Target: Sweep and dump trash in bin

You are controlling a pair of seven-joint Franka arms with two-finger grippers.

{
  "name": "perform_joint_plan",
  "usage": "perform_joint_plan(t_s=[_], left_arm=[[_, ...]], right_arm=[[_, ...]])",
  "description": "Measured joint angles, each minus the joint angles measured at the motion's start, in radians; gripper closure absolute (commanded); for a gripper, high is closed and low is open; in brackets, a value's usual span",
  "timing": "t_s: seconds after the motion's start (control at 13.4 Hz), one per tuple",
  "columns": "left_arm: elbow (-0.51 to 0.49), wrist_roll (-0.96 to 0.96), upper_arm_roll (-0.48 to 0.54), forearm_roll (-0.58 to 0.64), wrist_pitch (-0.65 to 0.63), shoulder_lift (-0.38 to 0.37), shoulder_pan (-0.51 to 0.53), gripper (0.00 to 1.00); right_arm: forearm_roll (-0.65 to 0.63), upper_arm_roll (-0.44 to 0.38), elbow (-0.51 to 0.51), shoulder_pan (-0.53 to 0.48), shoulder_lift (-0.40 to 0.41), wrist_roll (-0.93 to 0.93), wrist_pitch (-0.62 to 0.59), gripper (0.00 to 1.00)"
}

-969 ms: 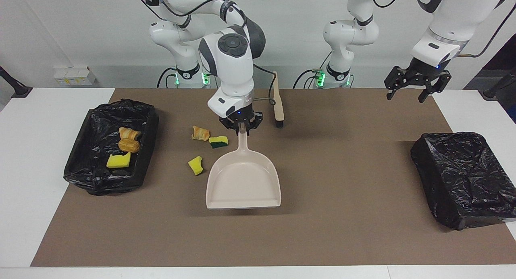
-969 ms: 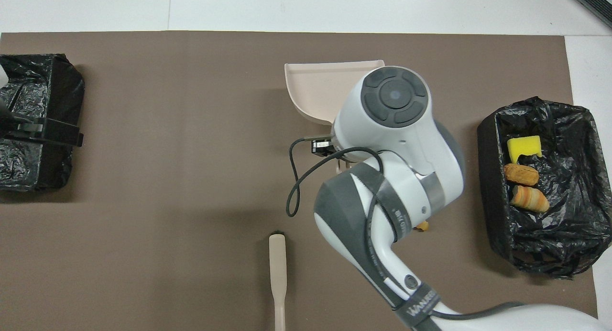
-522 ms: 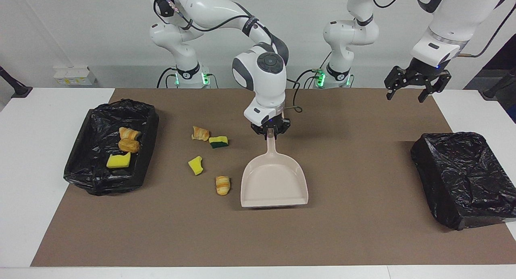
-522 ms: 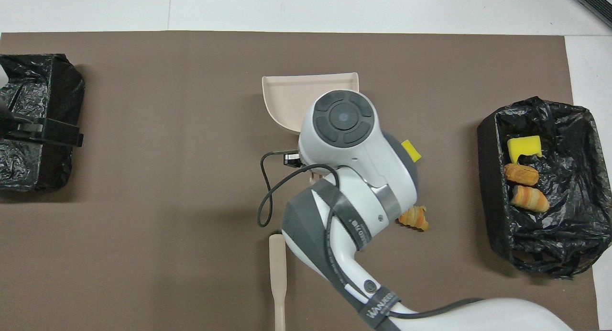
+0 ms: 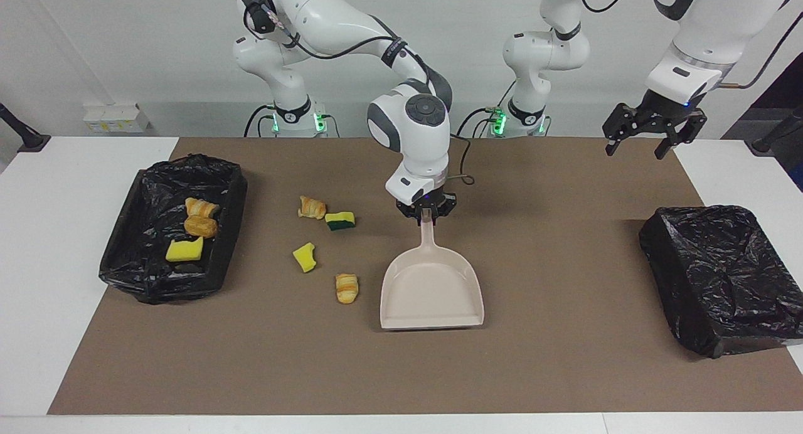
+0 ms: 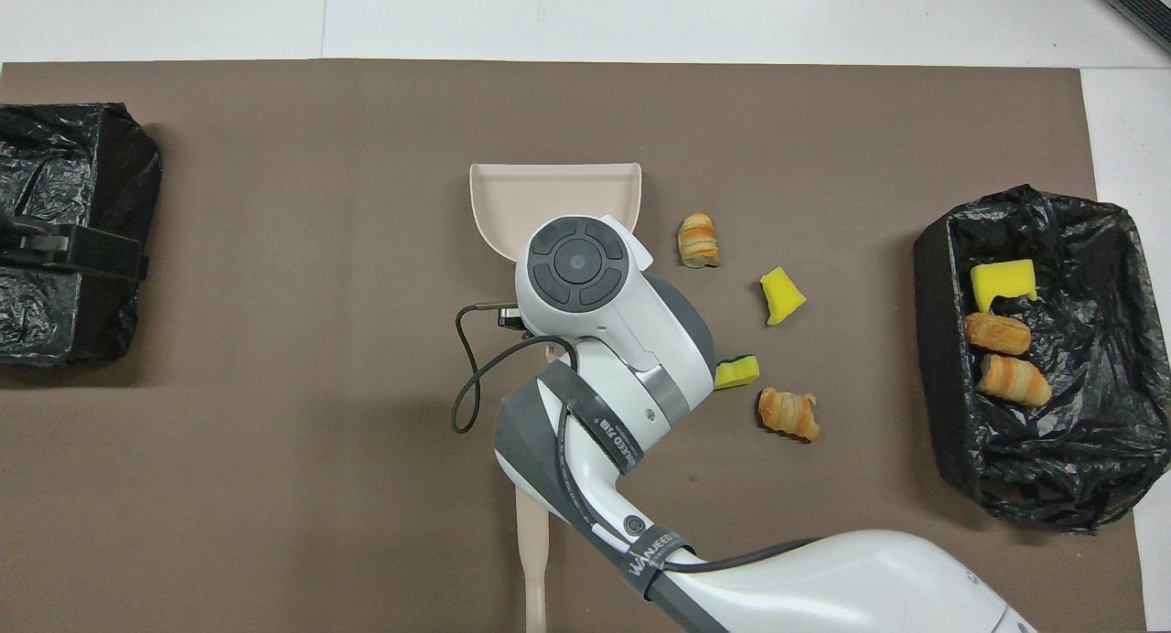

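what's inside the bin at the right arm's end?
In the black-lined bin: one yellow sponge chunk and two pastries, one striped and one plain brown. Folds of the liner could cover something smaller along the walls; that cannot be told.

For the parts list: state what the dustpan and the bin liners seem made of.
Dustpan: looks like beige moulded plastic, smooth and matte, with one-piece handle and raised rim. Liners of both bins: likely thin black plastic film, glossy, creased and crinkled with scattered highlights.
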Motion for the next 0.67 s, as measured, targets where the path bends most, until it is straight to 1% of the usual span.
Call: perform_joint_plan(t_s=[0.22,0.45,0.6,0.67], left_arm=[[0.0,0.0,0.0,0.0,0.0,-0.002,0.0,0.0],[0.001,0.0,0.0,0.0,0.0,-0.003,0.0,0.0],[0.001,0.0,0.0,0.0,0.0,-0.003,0.0,0.0],[0.001,0.0,0.0,0.0,0.0,-0.003,0.0,0.0]], right_arm=[[-0.001,0.0,-0.011,0.004,0.02,0.0,0.011,1.0],[-0.002,0.0,-0.032,0.004,0.023,-0.001,0.028,1.0],[-0.002,0.0,-0.036,0.003,0.023,-0.002,0.03,0.78],[-0.002,0.0,-0.037,0.003,0.023,-0.002,0.03,0.59]])
